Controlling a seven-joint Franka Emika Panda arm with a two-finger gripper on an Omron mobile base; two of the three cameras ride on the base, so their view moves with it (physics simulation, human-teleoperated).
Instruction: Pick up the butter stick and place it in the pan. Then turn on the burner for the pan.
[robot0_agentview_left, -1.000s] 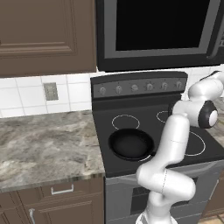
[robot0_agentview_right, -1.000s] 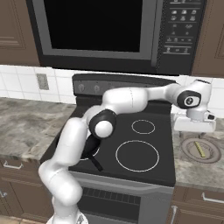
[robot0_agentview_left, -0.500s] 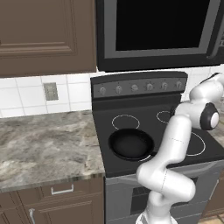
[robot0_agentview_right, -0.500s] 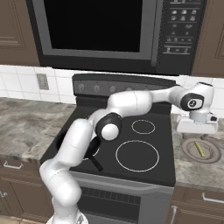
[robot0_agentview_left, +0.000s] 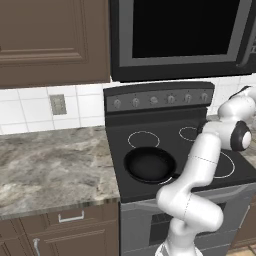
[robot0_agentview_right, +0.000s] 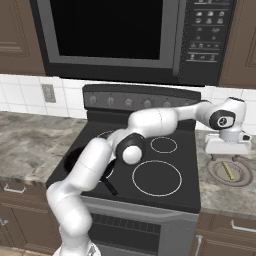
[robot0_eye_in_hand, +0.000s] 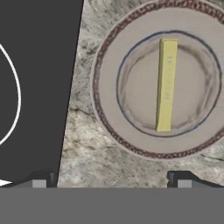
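One stove (robot0_agentview_right: 150, 165) sits between two marble stretches of surface (robot0_agentview_left: 50, 165), microwave (robot0_agentview_right: 125, 35) above it. On the stove's front-left burner rests the pan (robot0_agentview_left: 150, 165), black and with nothing in it. To the stove's right, a round plate (robot0_eye_in_hand: 109, 100) lies on the surface; the butter stick (robot0_eye_in_hand: 166, 85) lies flat in the plate's centre, well apart from the pan. Tool (robot0_agentview_right: 227, 148) hangs above the plate, jaws spread fully wide, holding nothing, not touching the stick.
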